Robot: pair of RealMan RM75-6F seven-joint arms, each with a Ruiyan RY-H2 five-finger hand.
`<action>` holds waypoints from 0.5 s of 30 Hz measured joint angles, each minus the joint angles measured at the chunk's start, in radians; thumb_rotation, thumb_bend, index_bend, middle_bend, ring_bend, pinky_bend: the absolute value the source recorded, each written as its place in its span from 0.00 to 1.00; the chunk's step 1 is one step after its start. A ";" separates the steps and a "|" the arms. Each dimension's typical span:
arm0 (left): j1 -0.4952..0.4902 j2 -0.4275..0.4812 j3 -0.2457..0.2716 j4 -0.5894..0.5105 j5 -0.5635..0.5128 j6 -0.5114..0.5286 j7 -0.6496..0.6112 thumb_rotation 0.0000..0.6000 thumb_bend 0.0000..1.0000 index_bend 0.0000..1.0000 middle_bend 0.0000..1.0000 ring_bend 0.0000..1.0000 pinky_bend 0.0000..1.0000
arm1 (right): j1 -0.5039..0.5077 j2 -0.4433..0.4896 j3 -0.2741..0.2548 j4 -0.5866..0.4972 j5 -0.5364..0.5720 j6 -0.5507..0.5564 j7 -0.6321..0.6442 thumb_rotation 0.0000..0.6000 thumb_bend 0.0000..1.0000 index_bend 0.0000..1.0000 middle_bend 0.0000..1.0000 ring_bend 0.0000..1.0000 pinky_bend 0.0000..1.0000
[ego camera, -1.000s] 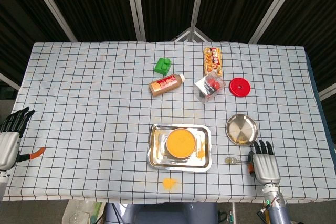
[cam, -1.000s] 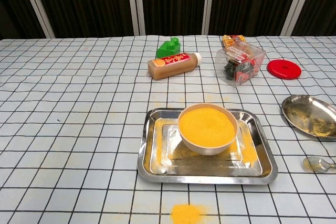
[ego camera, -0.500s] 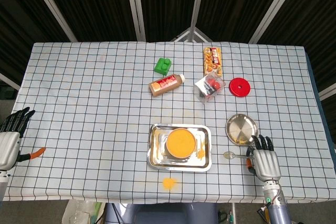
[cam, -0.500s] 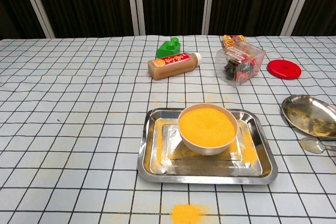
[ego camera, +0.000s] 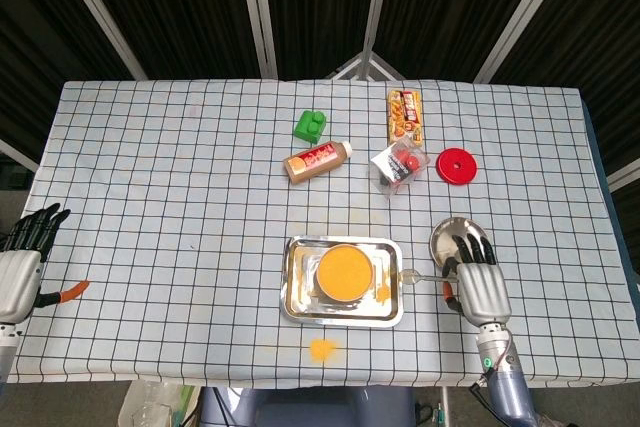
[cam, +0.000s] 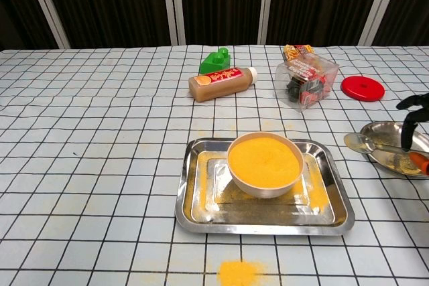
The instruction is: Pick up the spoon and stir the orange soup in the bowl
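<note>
My right hand (ego camera: pixel 478 290) grips the spoon (cam: pixel 367 144) by its handle, long axis across the table, bowl end pointing left toward the orange soup bowl (ego camera: pixel 345 273) in its tray (ego camera: pixel 294 299). My left hand (ego camera: pixel 20 265) rests open and empty at the table's edge. Bottle (ego camera: pixel 318 161) and box (ego camera: pixel 405 115) labels are unreadable.

My feeds are evenly and brightly lit from overhead; the checked tablecloth (ego camera: pixel 200 177) reads clean apart from orange spills, with only short soft shadows beside things. The steel tray (cam: pixel 201 199) throws mild glare along its rim, and the round steel plate (ego camera: pixel 452 237) right of it shines too. Behind the tablecloth the backdrop is dark. Both views are sharp; the cloth's far edge bows slightly in the head view.
</note>
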 measured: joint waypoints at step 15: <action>-0.006 0.018 0.000 -0.010 -0.006 -0.019 -0.048 1.00 0.00 0.00 0.00 0.00 0.00 | 0.217 -0.231 0.028 -0.038 0.157 0.059 -0.442 1.00 0.53 0.60 0.14 0.00 0.00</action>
